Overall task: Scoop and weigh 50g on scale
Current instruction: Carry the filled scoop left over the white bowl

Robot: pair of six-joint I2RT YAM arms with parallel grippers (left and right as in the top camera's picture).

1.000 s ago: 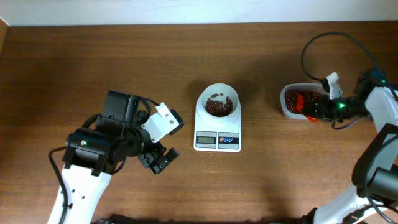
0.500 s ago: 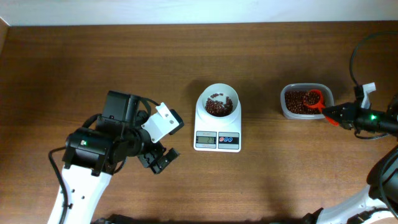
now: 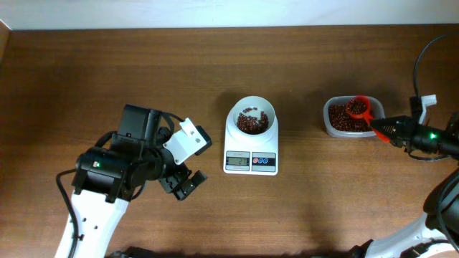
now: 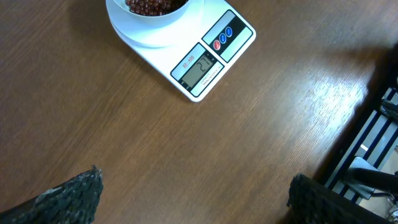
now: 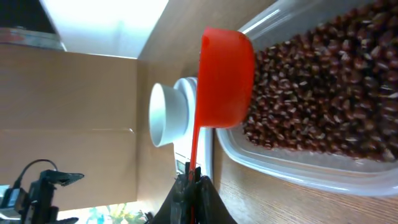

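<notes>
My left gripper (image 3: 183, 185) hangs idle over the table (image 3: 107, 72), jaws wide, holding nothing. At centre the scale (image 3: 250, 147) carries its bowl (image 3: 264, 106) with a thin layer of beans (image 3: 249, 124). The display (image 4: 200, 70) looks short of target, though I can't read it surely. At the right, over the last second, my right gripper (image 3: 381, 129), pinched tight on the scoop (image 3: 357, 107), has drawn back and lifted the cup clear above the tub (image 3: 325, 118). Another load seems ready. Only open table lies between tub and bowl.
</notes>
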